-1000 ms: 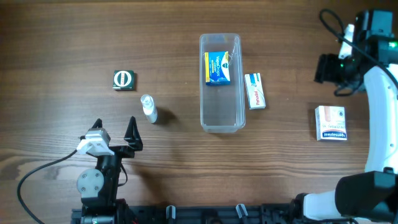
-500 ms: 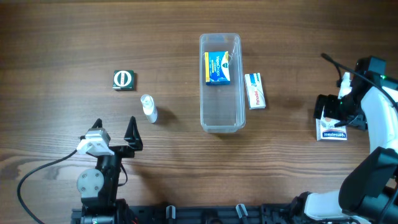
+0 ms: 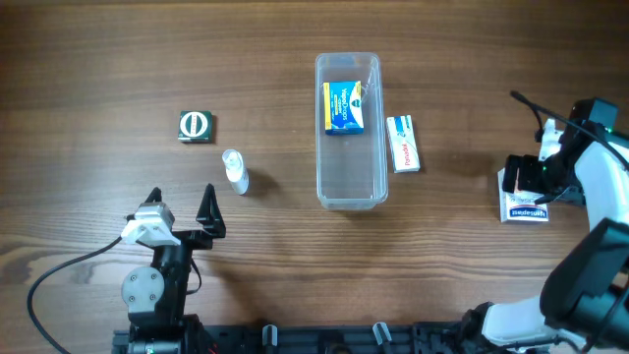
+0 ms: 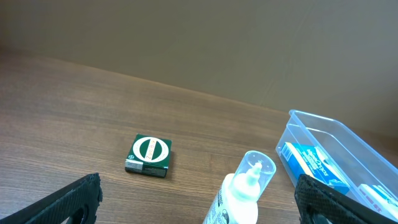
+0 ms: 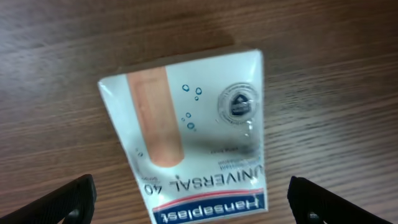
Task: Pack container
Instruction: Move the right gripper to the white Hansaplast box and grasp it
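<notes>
The container (image 3: 349, 179) is a long clear tub at mid-table with a blue box (image 3: 344, 107) in its far end. A white and red box (image 3: 403, 144) lies right of it. A plaster box (image 3: 528, 207) lies at the right. My right gripper (image 3: 529, 177) hovers over it, open, its fingers wide on either side of the plaster box in the right wrist view (image 5: 193, 124). A small clear-capped bottle (image 3: 235, 171) and a green box (image 3: 196, 127) lie left of the tub. My left gripper (image 3: 183, 204) is open and empty, short of the bottle (image 4: 245, 190).
The left wrist view shows the green box (image 4: 149, 155) ahead on the left and the tub's far end on the right. A black cable (image 3: 59, 275) runs along the front left of the wooden table.
My right arm has swung from the far right corner down toward the front and now sits over the plaster box. The left arm and all objects have not moved.
</notes>
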### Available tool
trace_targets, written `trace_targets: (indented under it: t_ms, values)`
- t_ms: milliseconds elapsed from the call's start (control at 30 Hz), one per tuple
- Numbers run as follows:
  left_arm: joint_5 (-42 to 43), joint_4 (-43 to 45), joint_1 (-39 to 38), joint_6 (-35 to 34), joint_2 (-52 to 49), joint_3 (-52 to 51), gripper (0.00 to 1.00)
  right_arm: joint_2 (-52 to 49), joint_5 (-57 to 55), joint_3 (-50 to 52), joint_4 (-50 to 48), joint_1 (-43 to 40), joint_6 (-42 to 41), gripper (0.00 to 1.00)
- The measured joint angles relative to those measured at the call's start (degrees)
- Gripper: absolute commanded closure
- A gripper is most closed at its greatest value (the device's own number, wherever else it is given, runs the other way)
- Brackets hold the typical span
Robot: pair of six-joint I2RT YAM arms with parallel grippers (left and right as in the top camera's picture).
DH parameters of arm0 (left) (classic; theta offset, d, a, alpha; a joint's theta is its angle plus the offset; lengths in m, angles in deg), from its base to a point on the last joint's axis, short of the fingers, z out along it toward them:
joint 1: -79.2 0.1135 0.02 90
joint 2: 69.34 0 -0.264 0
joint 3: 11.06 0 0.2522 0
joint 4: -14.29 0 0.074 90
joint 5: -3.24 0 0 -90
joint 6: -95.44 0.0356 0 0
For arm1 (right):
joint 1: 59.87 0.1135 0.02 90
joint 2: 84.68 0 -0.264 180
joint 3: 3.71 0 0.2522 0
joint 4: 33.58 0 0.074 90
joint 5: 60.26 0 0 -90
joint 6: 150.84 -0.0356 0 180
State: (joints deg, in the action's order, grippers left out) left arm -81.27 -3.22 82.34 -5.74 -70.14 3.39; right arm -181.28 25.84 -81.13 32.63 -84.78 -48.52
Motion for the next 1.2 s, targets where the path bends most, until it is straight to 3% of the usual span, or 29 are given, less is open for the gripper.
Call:
trace_targets:
  t_ms: [667, 867, 1200]
  values:
    - [0.02, 0.00, 0.00, 0.00, 0.00, 0.00, 0.00, -8.83, -1.57, 0.11, -4.55, 0.00, 0.57, 0.04]
    - [0.00, 0.00, 0.00, 0.00, 0.00, 0.00, 0.00, -9.05, -1.75, 0.11, -4.79, 0.00, -0.42, 0.24]
    - [0.00, 0.02, 0.00, 0.00, 0.00, 0.00, 0.00, -9.20, -1.75, -5.42, 0.72, 0.13, -5.51, 0.29]
